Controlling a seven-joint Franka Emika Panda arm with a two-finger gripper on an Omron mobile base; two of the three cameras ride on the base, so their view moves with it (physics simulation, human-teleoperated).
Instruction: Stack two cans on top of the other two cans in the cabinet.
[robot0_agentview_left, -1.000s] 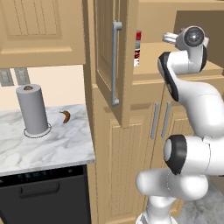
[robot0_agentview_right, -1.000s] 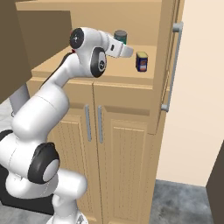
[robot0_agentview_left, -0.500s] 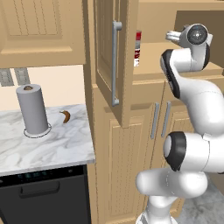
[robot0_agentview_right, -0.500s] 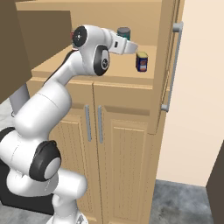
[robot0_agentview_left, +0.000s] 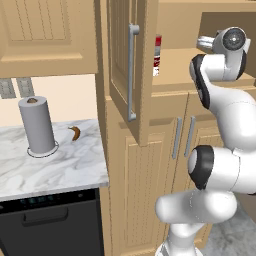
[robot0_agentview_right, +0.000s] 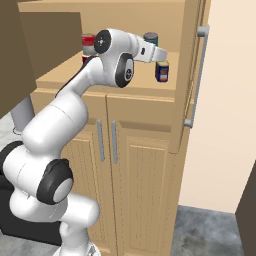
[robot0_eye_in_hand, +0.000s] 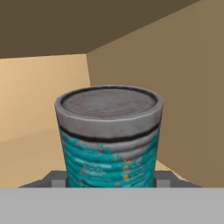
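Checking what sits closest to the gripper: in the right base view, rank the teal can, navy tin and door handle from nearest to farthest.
1. teal can, in the gripper
2. navy tin, just below it
3. door handle, off right on the open door

I am viewing the teal can (robot0_eye_in_hand: 109, 140): dull scuffed grey metal top, ribbed, worn label. I am facing the cabinet (robot0_agentview_right: 125, 85), matt light wood with a smooth grey metal bar handle (robot0_agentview_right: 195, 75). The countertop (robot0_agentview_left: 55, 165) is looking like polished marble.
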